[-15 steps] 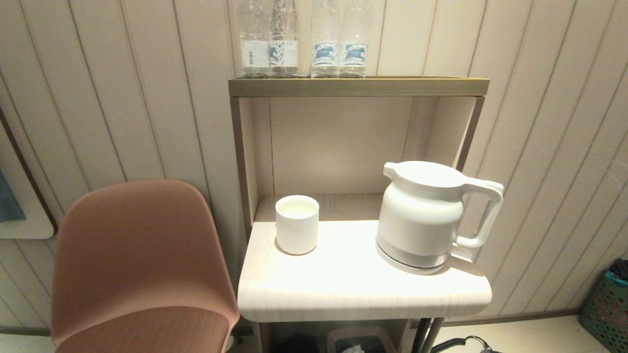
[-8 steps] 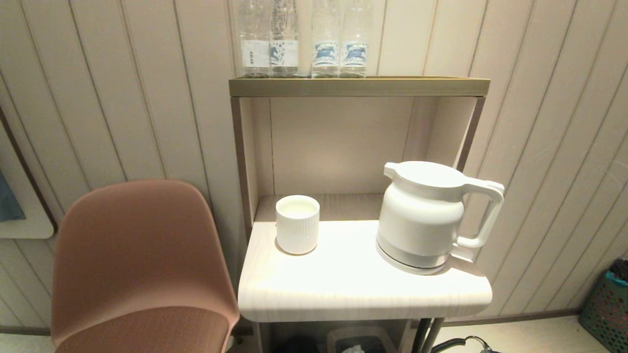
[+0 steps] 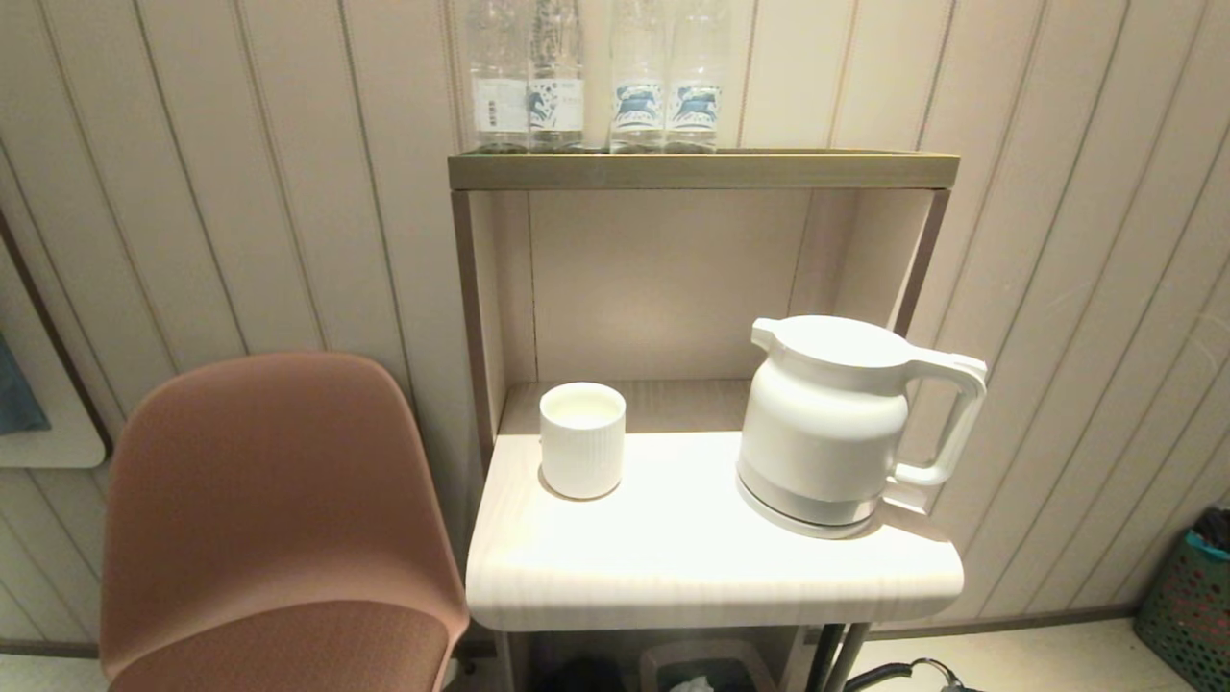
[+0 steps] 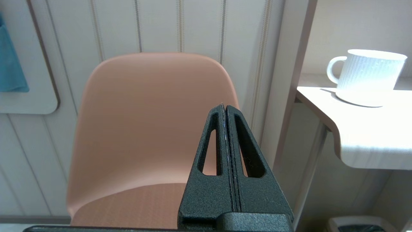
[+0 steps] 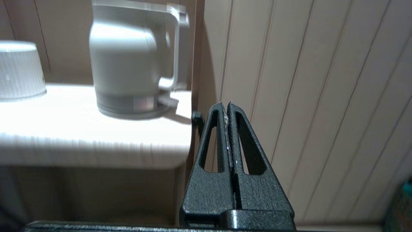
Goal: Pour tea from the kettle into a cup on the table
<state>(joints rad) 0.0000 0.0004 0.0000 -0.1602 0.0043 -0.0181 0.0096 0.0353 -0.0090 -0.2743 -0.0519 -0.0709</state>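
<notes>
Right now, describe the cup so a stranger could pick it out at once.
Find the pale wood-grain table under the beige shelf frame. On its left side stands the cup, apart from the kettle on the right. It is white, finely ribbed, open-topped and much shorter than the kettle.

Left end effector (image 4: 225, 108) fingers pressed together, right end effector (image 5: 225, 106) likewise

Overhead glare on the table (image 3: 673, 567)
</notes>
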